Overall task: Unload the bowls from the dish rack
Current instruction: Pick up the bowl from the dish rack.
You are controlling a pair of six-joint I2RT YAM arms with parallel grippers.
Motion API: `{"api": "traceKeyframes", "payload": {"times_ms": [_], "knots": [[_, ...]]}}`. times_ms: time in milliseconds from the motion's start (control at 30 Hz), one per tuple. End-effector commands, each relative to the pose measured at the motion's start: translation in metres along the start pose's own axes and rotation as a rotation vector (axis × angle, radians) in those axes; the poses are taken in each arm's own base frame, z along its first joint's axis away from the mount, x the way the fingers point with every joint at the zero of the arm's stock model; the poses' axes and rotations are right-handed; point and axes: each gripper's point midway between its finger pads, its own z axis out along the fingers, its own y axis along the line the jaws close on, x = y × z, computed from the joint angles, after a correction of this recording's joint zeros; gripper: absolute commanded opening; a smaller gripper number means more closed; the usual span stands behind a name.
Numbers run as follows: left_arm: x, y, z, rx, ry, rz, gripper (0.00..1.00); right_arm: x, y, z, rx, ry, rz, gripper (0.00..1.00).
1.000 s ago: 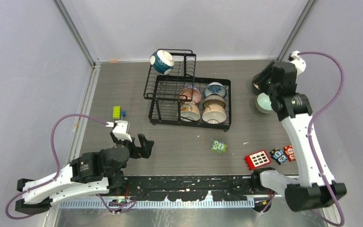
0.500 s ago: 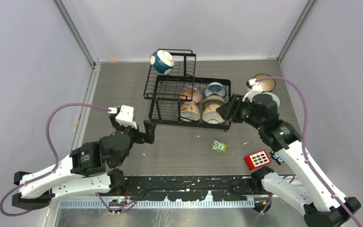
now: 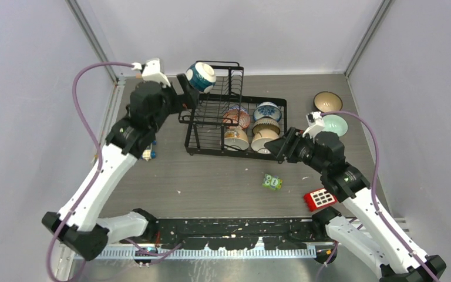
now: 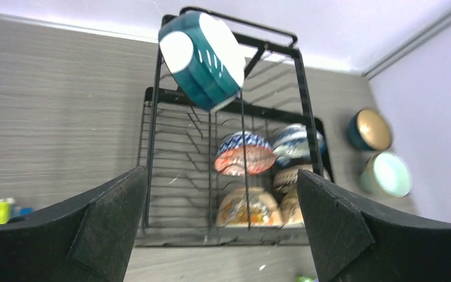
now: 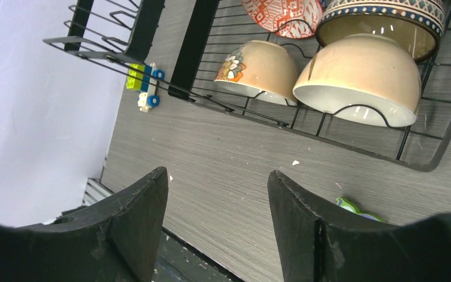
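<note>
Your left fingers (image 4: 94, 229) have swung up to the dish rack's (image 3: 205, 126) far-left corner. They are spread wide and empty before the tilted teal bowl (image 4: 199, 59) on its upper tier. Your right fingers (image 5: 129, 217) stand parted and empty. Judged ceramic: rigid, slick, breakable; pinch the rim.

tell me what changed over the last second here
Left gripper swung from the near edge up beside the teal bowl atop the dish rack, open. Right gripper drew away from the tan-lined bowl to the rack's front. Nothing else visibly moved.
</note>
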Motion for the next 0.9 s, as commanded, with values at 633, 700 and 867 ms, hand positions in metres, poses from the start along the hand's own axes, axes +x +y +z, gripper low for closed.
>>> {"api": "traceKeyframes", "payload": {"times_ms": [633,700,867], "knots": [[-0.065,0.059,0.124,0.222,0.097,-0.593,1.0,-0.015,0.019,-0.018,-0.07,-0.075,0.014,0.74],[-0.06,0.062,0.132,0.216,0.112,-0.596,1.0,-0.013,0.016,-0.017,-0.059,-0.07,0.016,0.74],[-0.049,0.062,0.152,0.255,0.155,-0.647,1.0,-0.009,0.011,-0.014,-0.045,-0.062,0.019,0.73]]}}
